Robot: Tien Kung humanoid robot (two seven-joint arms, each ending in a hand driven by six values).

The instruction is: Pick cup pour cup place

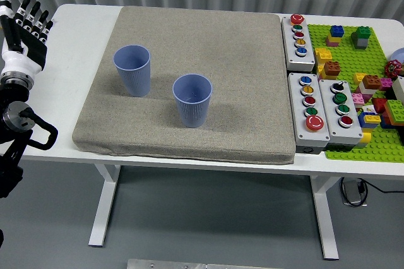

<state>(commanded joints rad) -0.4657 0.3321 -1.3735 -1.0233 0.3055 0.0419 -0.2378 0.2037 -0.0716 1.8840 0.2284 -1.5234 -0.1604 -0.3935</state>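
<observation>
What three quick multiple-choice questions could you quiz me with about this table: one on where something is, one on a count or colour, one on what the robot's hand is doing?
1. Where do the two blue cups stand?
A. On the grey mat
B. On the green brick plate
C. On the bare white table

2. How many cups are there?
A. One
B. Two
C. Four

3. What is the left hand doing?
A. Gripping the left cup
B. Pouring into the right cup
C. Held open, away from the cups, holding nothing

Answers:
1 A: the left cup and the right cup both sit upright on the grey mat.
2 B: only those two cups show.
3 C: the left hand is at the picture's left edge, off the mat, fingers spread, touching nothing.
</observation>
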